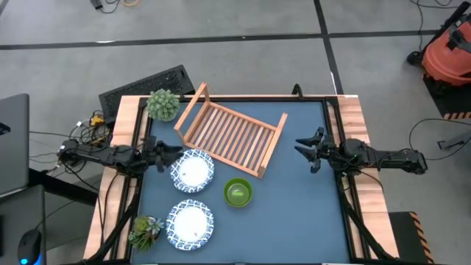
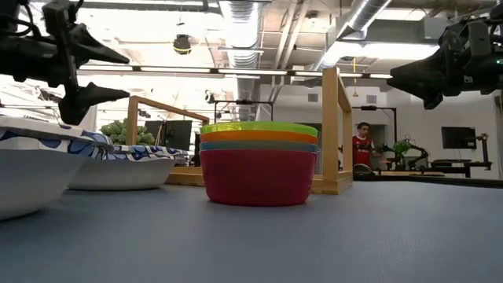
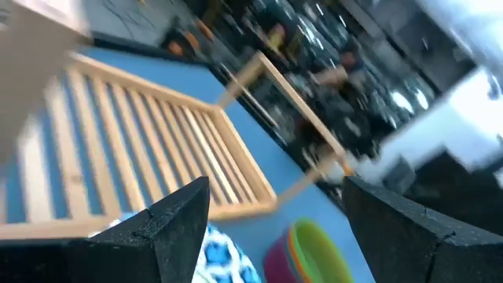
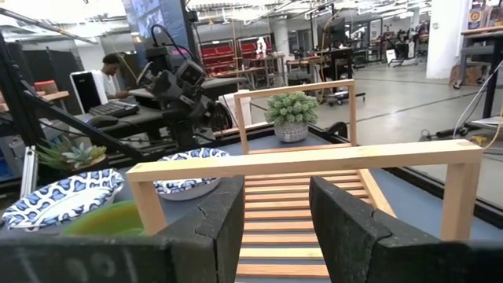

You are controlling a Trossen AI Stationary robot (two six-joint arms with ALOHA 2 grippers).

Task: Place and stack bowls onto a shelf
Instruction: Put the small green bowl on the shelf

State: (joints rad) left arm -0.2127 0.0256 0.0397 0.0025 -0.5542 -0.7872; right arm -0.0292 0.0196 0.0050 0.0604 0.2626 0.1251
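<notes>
Nearest the front edge of the blue worktop (image 1: pixel 294 213) lies a white bowl with a blue patterned rim (image 1: pixel 190 224), a small leafy plant (image 1: pixel 145 230) just beside it at the left corner. A little farther in sits the stack of small bowls (image 1: pixel 238 192), green on top; the low view shows orange, teal and red beneath it. A second patterned white bowl (image 1: pixel 193 171) lies next, left of the stack.

At about that depth the left arm reaches in level from the left edge, its left hand (image 1: pixel 173 152) held above the worktop at the rim of that second white bowl, fingers spread wide and grasping nothing. The right arm comes in level from the right edge, its right hand (image 1: pixel 303 146) raised off the surface and pointed toward the shelf, fingers parted and empty, well apart from every bowl.

Between the two hands and farther back lies the wooden slatted shelf (image 1: pixel 229 134), set at an angle, with no bowl on it. Behind its left end stands a round green potted plant (image 1: pixel 163 104) at the far left corner.
</notes>
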